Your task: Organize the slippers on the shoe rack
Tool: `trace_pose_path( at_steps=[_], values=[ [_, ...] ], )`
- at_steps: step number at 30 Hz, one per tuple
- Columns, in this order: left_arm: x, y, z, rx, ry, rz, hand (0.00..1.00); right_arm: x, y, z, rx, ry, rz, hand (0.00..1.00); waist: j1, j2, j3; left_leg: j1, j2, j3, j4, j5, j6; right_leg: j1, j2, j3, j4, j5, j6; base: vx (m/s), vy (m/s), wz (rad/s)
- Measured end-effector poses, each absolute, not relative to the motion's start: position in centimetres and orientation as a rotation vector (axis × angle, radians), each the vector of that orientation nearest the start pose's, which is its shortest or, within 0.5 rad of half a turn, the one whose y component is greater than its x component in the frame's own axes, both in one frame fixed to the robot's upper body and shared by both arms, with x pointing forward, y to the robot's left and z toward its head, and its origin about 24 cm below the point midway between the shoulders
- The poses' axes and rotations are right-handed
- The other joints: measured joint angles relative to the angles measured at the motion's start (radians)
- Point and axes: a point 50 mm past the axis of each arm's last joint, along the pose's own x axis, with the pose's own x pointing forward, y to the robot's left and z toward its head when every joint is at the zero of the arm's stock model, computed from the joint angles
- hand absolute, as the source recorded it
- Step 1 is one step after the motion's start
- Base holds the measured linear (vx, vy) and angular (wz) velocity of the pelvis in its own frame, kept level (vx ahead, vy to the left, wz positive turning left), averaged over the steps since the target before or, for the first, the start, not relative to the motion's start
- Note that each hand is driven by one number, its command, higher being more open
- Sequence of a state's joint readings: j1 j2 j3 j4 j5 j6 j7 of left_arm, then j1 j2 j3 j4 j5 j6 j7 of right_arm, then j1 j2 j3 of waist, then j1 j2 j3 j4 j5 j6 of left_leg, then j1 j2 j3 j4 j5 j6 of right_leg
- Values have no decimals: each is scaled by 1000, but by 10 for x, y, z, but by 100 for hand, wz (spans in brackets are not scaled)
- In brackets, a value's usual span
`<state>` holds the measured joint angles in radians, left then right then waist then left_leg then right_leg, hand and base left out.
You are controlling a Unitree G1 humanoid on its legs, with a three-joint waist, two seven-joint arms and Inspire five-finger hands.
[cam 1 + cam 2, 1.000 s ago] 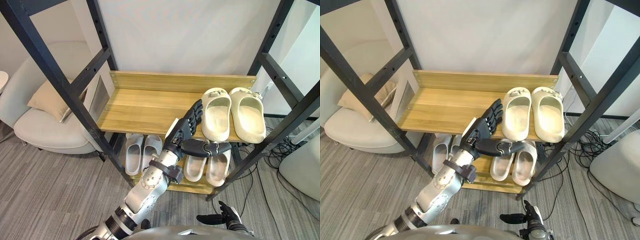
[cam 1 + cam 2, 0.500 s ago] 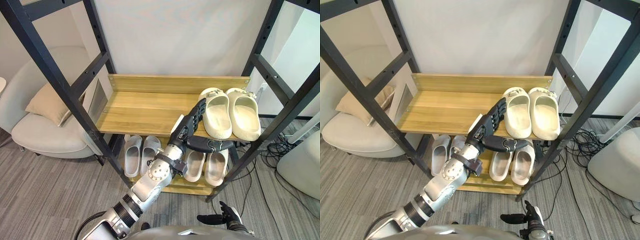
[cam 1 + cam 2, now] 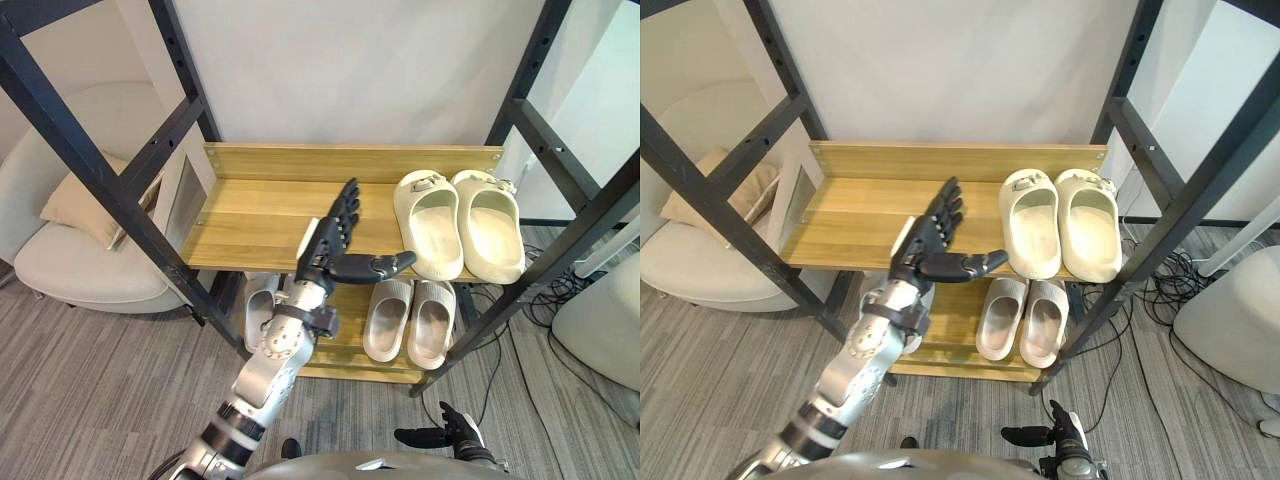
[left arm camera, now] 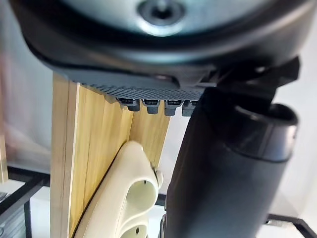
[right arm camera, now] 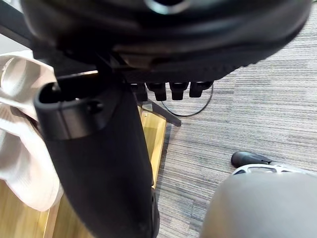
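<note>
Nearest and lowest: right hand (image 3: 445, 437), down by the floor, fingers loose and straight, empty, well apart from the shoe rack (image 3: 100, 170).

Next out: left hand (image 3: 325, 245), raised before the front edge of the upper shelf (image 3: 260, 215), fingers straight, thumb stuck out rightward, gripping nothing.

Just right of that thumb and slightly farther: cream slippers (image 3: 430, 230), side by side and touching, on the right end of the upper shelf, long axes running near to far. Thumb tip close to the inner slipper's near edge; contact impossible to tell. Plainly the left hand's job, judging by closeness.

Below, on the lower shelf (image 3: 350, 340): grey slippers (image 3: 388, 320) under the cream pair, a second pale pair (image 3: 256, 305) to the left, partly behind the forearm.

Nothing between hand and cream pair.

Far left: armchair (image 3: 80, 265) with cushion (image 3: 80, 200).
</note>
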<state>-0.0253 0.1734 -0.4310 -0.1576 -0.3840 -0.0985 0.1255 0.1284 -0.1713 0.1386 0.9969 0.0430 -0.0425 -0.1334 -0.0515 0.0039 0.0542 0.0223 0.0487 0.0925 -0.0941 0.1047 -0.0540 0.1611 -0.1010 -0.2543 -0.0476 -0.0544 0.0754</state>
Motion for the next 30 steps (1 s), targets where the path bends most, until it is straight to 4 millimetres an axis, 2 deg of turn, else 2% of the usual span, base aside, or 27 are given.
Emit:
trace_pose_path(
  at_steps=[3,8,9,12,15,18,22,23,24,25,30],
  values=[
    [226,82,84,-299,-157,-336,100,89,-206,-157,-241,1076,-115,100,15,1,1,-4,-1,-5,0,0,0,0,-4,-5,0,-1,0,-2,20,8],
    [213,72,115,-392,-275,-453,100,92,-206,-157,-240,1079,-105,100,26,3,1,-9,-3,-20,0,6,7,-2,-6,-15,11,-3,0,-33,21,8],
    [207,68,124,-453,-305,-513,100,92,-206,-158,-240,1081,-100,100,26,6,-1,-8,-3,-22,0,9,8,-4,-8,-15,22,-7,0,-51,28,3],
    [199,63,127,-527,-303,-580,100,92,-207,-158,-242,1085,-96,100,27,8,-3,-6,-3,-22,0,10,9,-5,-10,-15,27,-9,-1,-39,22,1],
    [185,47,122,-666,-233,-717,100,90,-209,-159,-249,1098,-89,100,36,14,-6,-6,-2,-23,0,13,10,-6,-11,-15,30,-9,-1,-22,11,1],
    [174,35,117,-719,-174,-809,100,89,-210,-159,-248,1102,-82,100,41,16,-8,-4,-1,-23,0,14,9,-6,-11,-15,31,-9,-1,0,0,0],
    [166,26,90,-702,-29,-900,100,91,-209,-159,-258,1105,-69,100,42,14,-7,21,-4,-28,-1,13,8,21,-3,-22,30,-13,-3,-7,0,1],
    [162,23,71,-675,67,-918,100,91,-209,-159,-266,1105,-60,100,42,13,-6,30,-2,-30,-1,13,7,30,-2,-24,31,-15,-4,0,0,0],
    [162,22,67,-670,85,-921,100,91,-209,-159,-268,1105,-57,100,42,13,-6,32,-2,-30,-1,12,6,31,-2,-24,31,-15,-5,-33,2,2],
    [157,20,50,-643,178,-933,100,92,-209,-159,-272,1104,-53,100,42,15,-7,34,-1,-31,-1,12,6,33,-2,-25,32,-18,-4,0,0,0],
    [135,25,5,-568,389,-927,100,91,-208,-160,-271,1106,-52,100,41,11,-6,34,-3,-34,-1,11,5,35,-3,-28,32,-19,-2,2,1,1]
  ],
)
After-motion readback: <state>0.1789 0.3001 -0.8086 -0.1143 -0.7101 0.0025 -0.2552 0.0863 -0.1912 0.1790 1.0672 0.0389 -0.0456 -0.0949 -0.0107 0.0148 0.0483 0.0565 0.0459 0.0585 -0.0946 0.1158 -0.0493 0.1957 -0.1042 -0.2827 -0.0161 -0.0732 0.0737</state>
